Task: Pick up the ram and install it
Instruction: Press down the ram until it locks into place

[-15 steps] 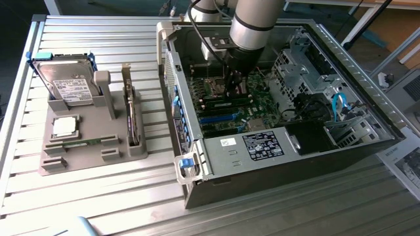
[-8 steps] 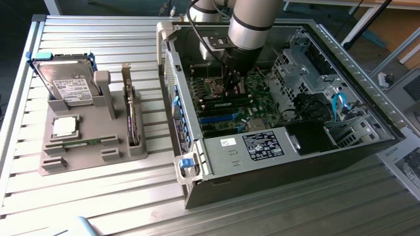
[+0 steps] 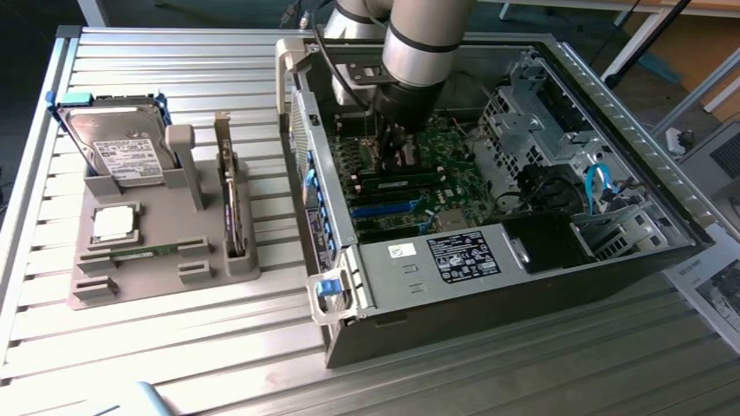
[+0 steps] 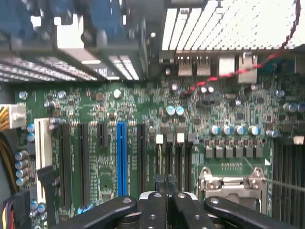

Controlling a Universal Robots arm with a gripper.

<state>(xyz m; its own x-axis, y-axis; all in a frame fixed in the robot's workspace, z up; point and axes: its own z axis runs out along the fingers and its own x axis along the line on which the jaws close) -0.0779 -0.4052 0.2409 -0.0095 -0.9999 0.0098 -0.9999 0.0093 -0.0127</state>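
I have the gripper (image 4: pixel 165 183) down inside the computer case (image 3: pixel 486 286), fingers pressed together over the motherboard (image 4: pixel 143 109) — the ram (image 3: pixel 148 251) is already in its slot. Picking is done; the ram calls for pressing in.

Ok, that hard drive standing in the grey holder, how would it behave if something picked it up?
The hard drive looks like a rigid metal block, so probably stiff and heavy for its size. Its smooth casing may be slippery. It stands on edge in the grey holder; without that support it could tip.
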